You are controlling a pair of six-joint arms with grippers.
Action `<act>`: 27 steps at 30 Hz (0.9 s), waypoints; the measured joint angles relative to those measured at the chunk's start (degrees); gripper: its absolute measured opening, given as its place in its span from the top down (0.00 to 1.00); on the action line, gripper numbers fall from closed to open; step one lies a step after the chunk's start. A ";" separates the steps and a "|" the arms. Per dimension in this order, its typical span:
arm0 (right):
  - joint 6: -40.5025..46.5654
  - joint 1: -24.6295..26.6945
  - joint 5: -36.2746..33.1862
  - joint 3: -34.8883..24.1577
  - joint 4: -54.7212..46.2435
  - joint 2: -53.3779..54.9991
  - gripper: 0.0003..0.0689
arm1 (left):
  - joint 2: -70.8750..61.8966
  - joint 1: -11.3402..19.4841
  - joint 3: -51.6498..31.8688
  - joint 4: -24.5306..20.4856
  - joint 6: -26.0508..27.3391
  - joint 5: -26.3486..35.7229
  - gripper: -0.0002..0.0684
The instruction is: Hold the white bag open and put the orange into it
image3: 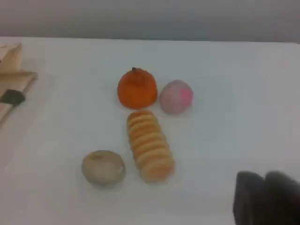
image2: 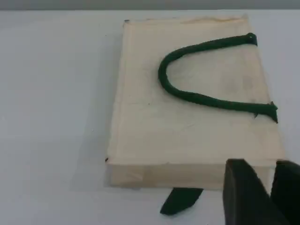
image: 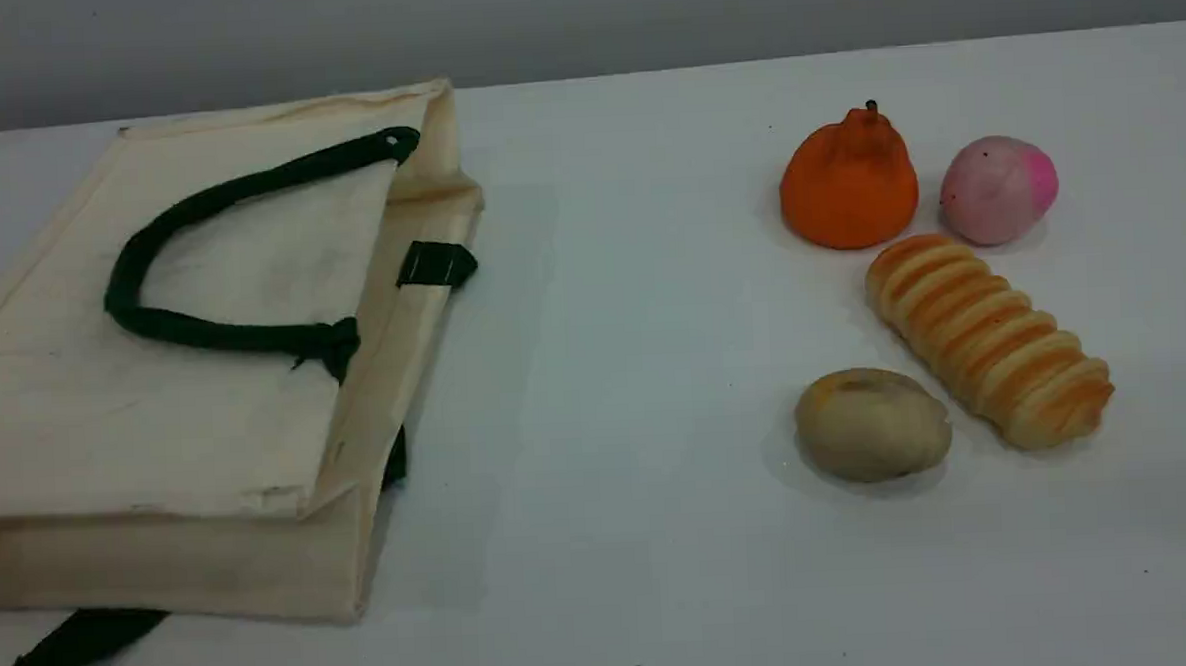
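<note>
The white bag (image: 205, 390) lies flat and closed on the left of the table, its dark green handle (image: 149, 242) looped on top. The orange (image: 849, 187) stands upright at the right, well apart from the bag. Neither arm shows in the scene view. In the left wrist view my left gripper (image2: 273, 165) hovers just off the bag's (image2: 187, 136) near edge, its jaws slightly apart and empty. In the right wrist view my right gripper (image3: 265, 176) is shut and empty, well short of the orange (image3: 137, 89).
A pink round fruit (image: 997, 188) sits right beside the orange. A ridged golden bread loaf (image: 989, 341) and a tan bun (image: 872, 423) lie in front of them. A green strap end (image: 76, 641) sticks out under the bag's near corner.
</note>
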State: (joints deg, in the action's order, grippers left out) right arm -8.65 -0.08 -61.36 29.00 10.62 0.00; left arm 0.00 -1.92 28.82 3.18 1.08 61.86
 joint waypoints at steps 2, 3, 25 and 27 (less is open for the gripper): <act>0.00 0.00 0.00 0.00 0.00 0.00 0.92 | 0.00 0.00 0.00 0.00 0.00 0.00 0.76; 0.00 0.00 0.00 0.00 0.00 0.00 0.92 | 0.00 0.00 0.00 0.00 0.00 0.00 0.76; 3.20 0.00 1.44 0.07 4.70 0.00 0.76 | -7.48 0.00 2.96 0.00 0.54 -2.33 0.72; 3.16 0.00 1.73 0.22 5.60 0.78 0.65 | -12.23 0.00 5.25 0.39 2.69 -2.37 0.69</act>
State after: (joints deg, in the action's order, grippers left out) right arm -5.49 -0.08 -59.63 29.22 16.21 0.78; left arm -12.23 -1.92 34.07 3.57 3.76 59.49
